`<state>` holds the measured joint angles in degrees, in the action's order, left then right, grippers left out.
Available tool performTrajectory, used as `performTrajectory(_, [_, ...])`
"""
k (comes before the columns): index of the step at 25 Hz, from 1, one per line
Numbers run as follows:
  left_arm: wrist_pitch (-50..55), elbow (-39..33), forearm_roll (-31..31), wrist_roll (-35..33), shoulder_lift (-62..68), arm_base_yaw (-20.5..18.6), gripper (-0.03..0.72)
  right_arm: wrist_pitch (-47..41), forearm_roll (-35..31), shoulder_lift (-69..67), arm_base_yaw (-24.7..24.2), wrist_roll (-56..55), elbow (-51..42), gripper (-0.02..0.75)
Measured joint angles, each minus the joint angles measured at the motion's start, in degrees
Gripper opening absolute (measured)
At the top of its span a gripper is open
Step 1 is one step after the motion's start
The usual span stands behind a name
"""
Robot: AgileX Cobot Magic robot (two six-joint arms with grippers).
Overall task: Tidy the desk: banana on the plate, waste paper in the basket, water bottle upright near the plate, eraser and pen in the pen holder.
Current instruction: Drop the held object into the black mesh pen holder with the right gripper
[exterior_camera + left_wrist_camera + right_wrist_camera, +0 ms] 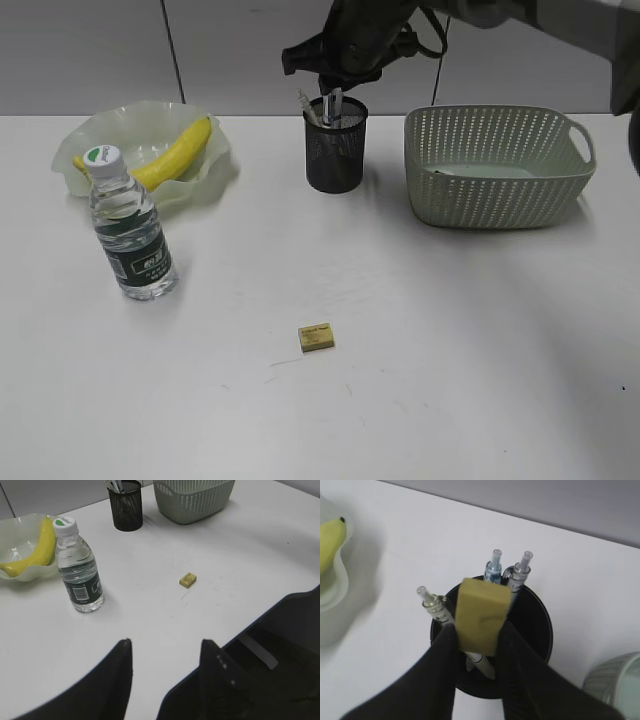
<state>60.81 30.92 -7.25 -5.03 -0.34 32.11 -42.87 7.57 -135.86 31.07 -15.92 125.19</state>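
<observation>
My right gripper (pixel 479 627) is shut on a yellow eraser (pixel 482 612), held just above the mouth of the black mesh pen holder (pixel 537 625), where three pens (pixel 434 606) stand. A second eraser (pixel 316 337) lies flat on the desk (pixel 450 350) in the front middle. The banana (pixel 180 150) lies in the pale-green plate (pixel 120 125) at back left. The water bottle (pixel 130 230) stands upright just in front of the plate. My left gripper (pixel 167 647) hangs open over the desk's near side, nothing between its fingers. The waste paper is out of view.
The sage-green basket (pixel 495 170) stands at back right, next to the pen holder (pixel 335 150). The right arm (pixel 370 35) reaches in from the upper right over the holder. A dark edge (pixel 280 645) shows at lower right of the left wrist view.
</observation>
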Motion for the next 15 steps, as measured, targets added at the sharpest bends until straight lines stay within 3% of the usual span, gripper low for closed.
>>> performTrajectory(12, [0.0,0.0,0.18,0.0,0.0,0.0,0.331,2.52,2.6,-2.72,-0.11,-0.45,0.0,0.207])
performTrajectory(15, [0.0,0.0,0.23,0.0,0.0,0.0,0.331,2.52,2.14,-2.72,-0.11,-0.63,0.0,0.289])
